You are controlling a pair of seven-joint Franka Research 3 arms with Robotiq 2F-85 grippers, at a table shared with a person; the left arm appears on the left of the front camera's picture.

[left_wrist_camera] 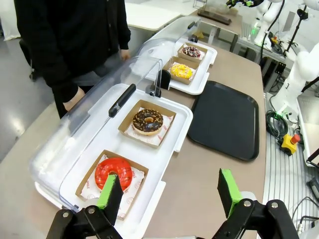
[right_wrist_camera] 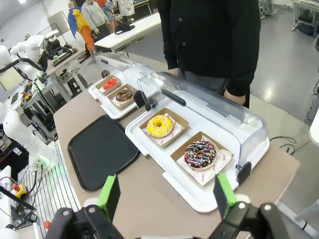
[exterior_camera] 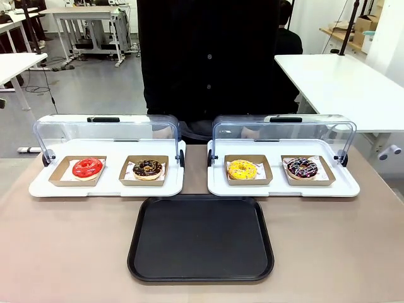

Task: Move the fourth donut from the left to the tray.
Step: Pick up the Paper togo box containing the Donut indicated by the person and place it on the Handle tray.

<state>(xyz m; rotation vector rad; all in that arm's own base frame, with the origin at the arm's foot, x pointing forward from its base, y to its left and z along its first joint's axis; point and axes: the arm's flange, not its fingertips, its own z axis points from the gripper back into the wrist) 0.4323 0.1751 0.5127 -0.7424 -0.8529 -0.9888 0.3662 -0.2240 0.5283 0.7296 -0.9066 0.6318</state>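
Note:
The fourth donut [exterior_camera: 302,168], chocolate-iced with pink, purple and white streaks, sits in a small brown cardboard holder at the far right of the row, on the right white tray. It also shows in the right wrist view [right_wrist_camera: 200,154] and far off in the left wrist view [left_wrist_camera: 192,51]. The black tray [exterior_camera: 201,237] [left_wrist_camera: 225,119] [right_wrist_camera: 101,151] lies bare at the table's near middle. My right gripper [right_wrist_camera: 167,195] hangs open above the table's right end, short of the donut. My left gripper [left_wrist_camera: 170,191] is open above the left end, near the red donut [left_wrist_camera: 113,172].
Two white trays [exterior_camera: 107,187] [exterior_camera: 284,189] with raised clear domed lids hold a red donut [exterior_camera: 87,168], a sprinkled chocolate donut [exterior_camera: 148,168] and a yellow donut [exterior_camera: 243,170]. A person in black [exterior_camera: 208,57] stands at the far edge, hands near the lids.

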